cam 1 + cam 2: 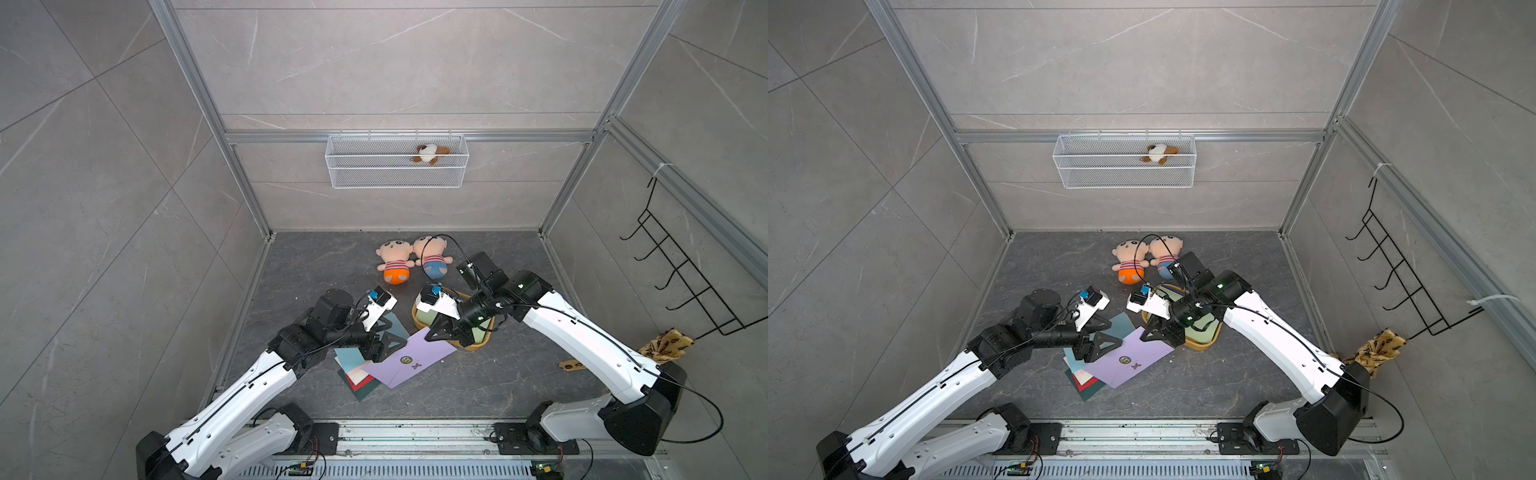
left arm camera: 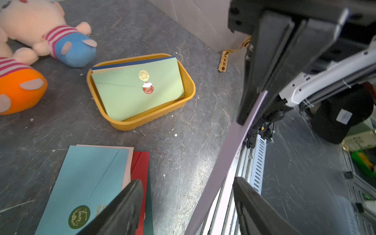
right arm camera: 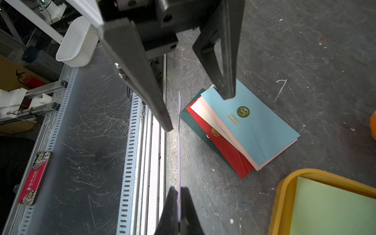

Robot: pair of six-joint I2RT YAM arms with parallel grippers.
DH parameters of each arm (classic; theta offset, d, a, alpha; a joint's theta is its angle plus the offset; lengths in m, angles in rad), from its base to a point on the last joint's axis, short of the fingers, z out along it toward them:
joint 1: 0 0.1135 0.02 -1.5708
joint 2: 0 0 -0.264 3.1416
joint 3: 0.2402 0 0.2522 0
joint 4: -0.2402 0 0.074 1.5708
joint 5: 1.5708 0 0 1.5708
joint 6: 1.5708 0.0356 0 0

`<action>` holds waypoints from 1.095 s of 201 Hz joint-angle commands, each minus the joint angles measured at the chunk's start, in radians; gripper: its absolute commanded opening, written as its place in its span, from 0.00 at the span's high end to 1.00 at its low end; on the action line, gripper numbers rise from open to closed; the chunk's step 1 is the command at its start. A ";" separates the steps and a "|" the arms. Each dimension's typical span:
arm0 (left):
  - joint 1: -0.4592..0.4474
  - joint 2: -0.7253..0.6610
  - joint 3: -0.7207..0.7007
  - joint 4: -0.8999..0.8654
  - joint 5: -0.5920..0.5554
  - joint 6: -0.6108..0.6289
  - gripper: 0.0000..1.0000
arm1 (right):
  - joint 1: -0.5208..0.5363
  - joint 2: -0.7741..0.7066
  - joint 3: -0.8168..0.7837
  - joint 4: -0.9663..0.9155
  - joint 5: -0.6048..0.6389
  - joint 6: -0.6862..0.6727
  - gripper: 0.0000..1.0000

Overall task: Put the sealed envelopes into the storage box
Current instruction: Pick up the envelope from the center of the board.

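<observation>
One lilac rectangular paper envelope (image 1: 409, 360) hangs above the dark grey stone worktop (image 1: 498, 374), and we note the right end effector (image 3: 179, 193) clenched on its edge, the left end effector (image 2: 185, 181) released with fingers (image 2: 126, 203) astride it, while a pale green sealed envelope (image 2: 126, 95) lies inside the mustard-yellow plastic storage box (image 2: 130, 124).

Dark grey tabletop (image 2: 183, 142). Mustard-yellow storage box (image 2: 191, 89) mid-frame. Green envelope (image 2: 126, 97) lies tilted inside, two round seals on flap; navy envelope (image 2: 130, 63) edge shows behind it. Two plush dolls (image 2: 50, 30) lie beside box. Fanned stack: light blue envelope (image 2: 87, 179) uppermost, pale pink envelope (image 2: 128, 166), red envelope (image 2: 140, 164), dark green envelope (image 2: 150, 203) beneath. Left pincer (image 2: 187, 181) fingers spread wide; lilac envelope (image 2: 230, 154) edge-on between them, far end at right pincer (image 2: 250, 114).
</observation>
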 commanded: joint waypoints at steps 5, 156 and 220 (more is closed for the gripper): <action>-0.017 -0.038 -0.046 0.028 0.067 0.077 0.29 | 0.004 -0.002 0.030 -0.029 -0.043 -0.025 1.00; -0.044 -0.299 -0.315 0.649 -0.270 -0.345 1.00 | -0.130 -0.220 -0.164 0.624 0.126 0.547 0.36; -0.044 -0.287 -0.435 1.165 -0.261 -0.561 1.00 | -0.134 -0.242 -0.406 1.083 -0.103 0.902 0.31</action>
